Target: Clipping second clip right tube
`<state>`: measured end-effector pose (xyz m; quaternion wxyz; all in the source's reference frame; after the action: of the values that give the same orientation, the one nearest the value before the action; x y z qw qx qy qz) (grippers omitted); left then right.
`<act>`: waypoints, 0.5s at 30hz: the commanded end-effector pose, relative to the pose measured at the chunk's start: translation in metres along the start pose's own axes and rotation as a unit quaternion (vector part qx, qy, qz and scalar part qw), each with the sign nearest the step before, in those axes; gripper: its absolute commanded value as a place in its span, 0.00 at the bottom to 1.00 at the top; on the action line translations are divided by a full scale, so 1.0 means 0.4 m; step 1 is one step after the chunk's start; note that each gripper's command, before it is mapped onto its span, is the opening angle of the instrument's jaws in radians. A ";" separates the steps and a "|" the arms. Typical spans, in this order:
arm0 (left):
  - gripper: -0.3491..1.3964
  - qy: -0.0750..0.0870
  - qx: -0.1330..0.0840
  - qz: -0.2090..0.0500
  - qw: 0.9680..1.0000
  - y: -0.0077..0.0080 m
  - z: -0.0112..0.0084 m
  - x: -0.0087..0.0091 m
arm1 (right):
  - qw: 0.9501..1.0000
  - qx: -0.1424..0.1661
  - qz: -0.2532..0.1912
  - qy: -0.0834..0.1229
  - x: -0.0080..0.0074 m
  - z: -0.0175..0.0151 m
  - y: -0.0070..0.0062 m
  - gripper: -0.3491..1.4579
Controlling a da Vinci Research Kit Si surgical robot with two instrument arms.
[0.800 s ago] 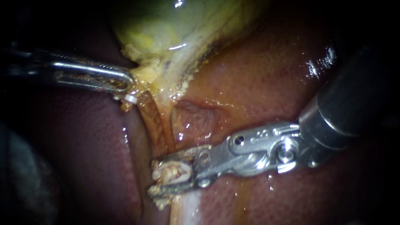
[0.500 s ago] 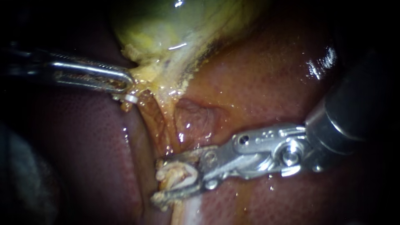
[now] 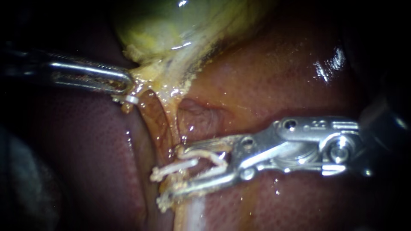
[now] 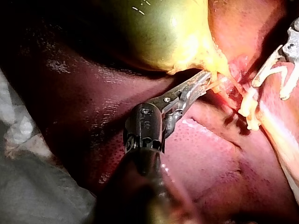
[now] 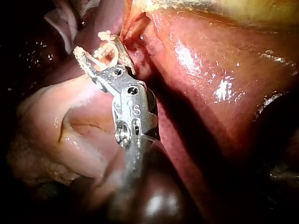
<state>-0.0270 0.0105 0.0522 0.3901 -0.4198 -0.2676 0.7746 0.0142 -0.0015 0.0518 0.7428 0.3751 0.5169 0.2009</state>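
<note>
My left instrument [image 3: 128,84] comes in from the left, its jaws shut on the yellowish neck of the gallbladder [image 3: 171,25], as the left wrist view confirms [image 4: 208,80]. Just below them a small white clip [image 3: 130,99] sits at the top of a brownish tube [image 3: 165,124] that runs down over the liver [image 3: 265,72]. Lower on that tube, my right instrument [image 3: 169,175] has its jaws open. A second white clip [image 3: 184,166] lies between them, across the tube, its upper leg's tip still at the upper jaw's tip. The right wrist view shows this clip [image 5: 106,51] at the jaws [image 5: 100,46].
A pale whitish band [image 3: 192,214] runs down from under the right jaws. A shallow pit [image 3: 199,115] in the liver lies right of the tube. White gauze [image 4: 28,186] lies beside the left instrument's shaft.
My right instrument has drawn back to the right and its jaws have opened wider. The white clip now shows stretched out across the tube. The left instrument has held still.
</note>
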 end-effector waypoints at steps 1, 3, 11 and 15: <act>0.00 0.000 0.000 0.000 1.000 0.0000 -0.0001 0.0000 | 1.000 -0.002 0.001 0.001 -0.0005 -0.0006 0.0008 0.47; 0.00 0.000 0.000 0.000 1.000 0.0000 -0.0002 0.0000 | 1.000 -0.004 0.004 0.004 -0.0011 -0.0017 0.0021 0.47; 0.00 0.000 0.000 0.000 1.000 0.0000 -0.0001 0.0000 | 1.000 -0.017 0.015 -0.004 -0.0056 -0.0006 0.0091 0.47; 0.00 0.000 0.000 0.000 1.000 0.0002 0.0001 0.0001 | 1.000 -0.016 0.020 -0.008 -0.0082 0.0032 0.0114 0.47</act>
<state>-0.0271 0.0105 0.0522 0.3897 -0.4200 -0.2683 0.7744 0.0149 -0.0015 0.0580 0.7485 0.3760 0.4987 0.2229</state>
